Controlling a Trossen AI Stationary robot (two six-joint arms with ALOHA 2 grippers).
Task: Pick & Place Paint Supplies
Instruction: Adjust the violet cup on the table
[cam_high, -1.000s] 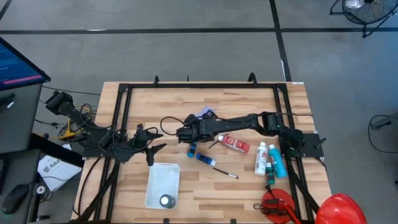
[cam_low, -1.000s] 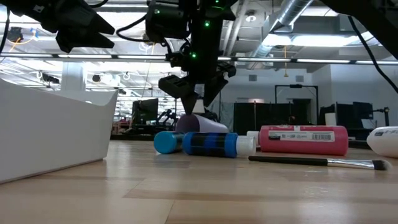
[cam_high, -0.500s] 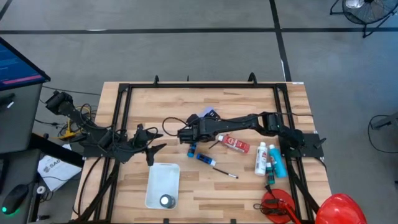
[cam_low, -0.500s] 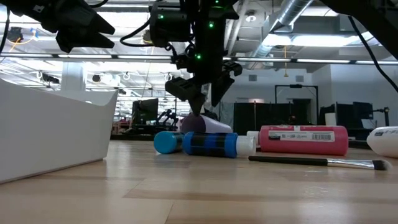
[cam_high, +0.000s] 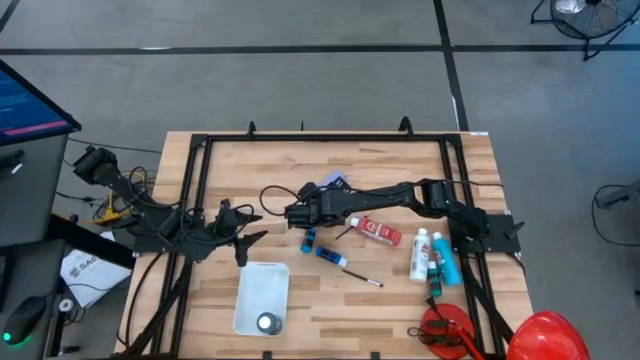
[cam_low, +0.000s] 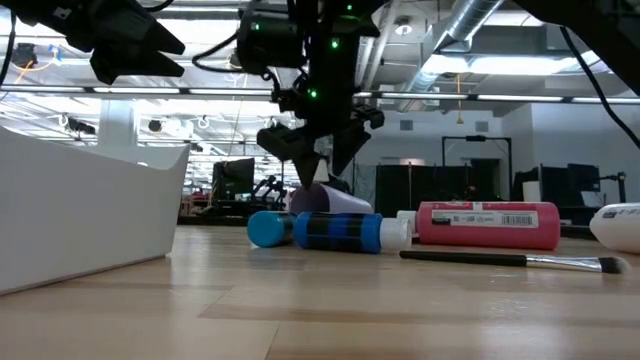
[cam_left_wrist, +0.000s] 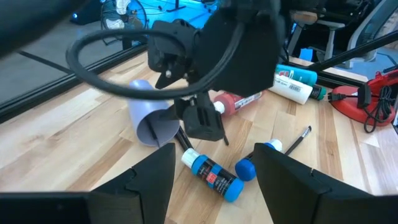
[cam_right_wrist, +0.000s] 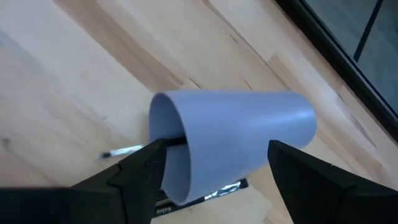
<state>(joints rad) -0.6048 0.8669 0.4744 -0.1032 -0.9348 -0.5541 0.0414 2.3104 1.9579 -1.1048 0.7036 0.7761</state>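
Note:
A lavender cup (cam_right_wrist: 236, 134) lies on its side mid-table (cam_high: 333, 184), thin brushes (cam_right_wrist: 124, 151) beneath its mouth. My right gripper (cam_low: 312, 178) hangs open just over it, pointing down, one finger by the mouth, the other toward the closed end. Nearer the front lie a light blue bottle (cam_high: 308, 240), a dark blue bottle (cam_high: 328, 256), a red bottle (cam_high: 378, 231) and a dark brush (cam_high: 365, 278). A white bottle (cam_high: 419, 255) and a teal bottle (cam_high: 445, 262) lie at the right. My left gripper (cam_high: 245, 228) waits open and empty at the left. My right gripper's fingers (cam_right_wrist: 146, 165) are spread along the cup's length from above; whether either one touches the cup's wall I cannot tell. The cup rests on its side on the table.
A white bin (cam_high: 262, 290) stands near the front edge with one small item inside. A red rounded thing (cam_high: 545, 335) and a red device with a cable (cam_high: 445, 330) sit at the front right corner. A black frame (cam_high: 200, 160) borders the table.

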